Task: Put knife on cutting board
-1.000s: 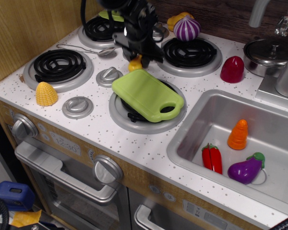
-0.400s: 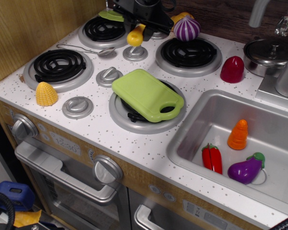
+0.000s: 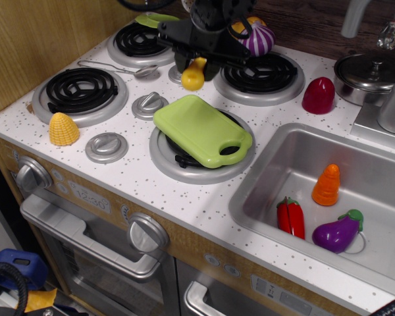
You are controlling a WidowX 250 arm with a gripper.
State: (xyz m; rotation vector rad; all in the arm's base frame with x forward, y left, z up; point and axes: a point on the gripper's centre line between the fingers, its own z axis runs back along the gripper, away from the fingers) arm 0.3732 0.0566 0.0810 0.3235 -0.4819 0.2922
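The black gripper (image 3: 196, 62) hangs over the back middle of the stove top, shut on the knife (image 3: 193, 76), a small glossy yellow piece with its rounded end down. The knife is held in the air above the stove, behind the far edge of the cutting board (image 3: 201, 130). The cutting board is a lime-green rectangle with an oval handle hole at its near right end. It lies tilted on the front right burner (image 3: 163, 158). Nothing lies on the board.
A ridged yellow corn piece (image 3: 64, 129) sits front left. A silver spoon (image 3: 122, 68) lies between the left burners. A purple striped onion (image 3: 258, 41) and a red piece (image 3: 318, 96) stand at the back. The sink (image 3: 270, 172) holds a carrot, pepper and eggplant. Knobs (image 3: 149, 104) dot the stove.
The gripper lifted the yellow knife from just behind the board, then moved it right and lower, toward the board's far edge. The board has not moved.
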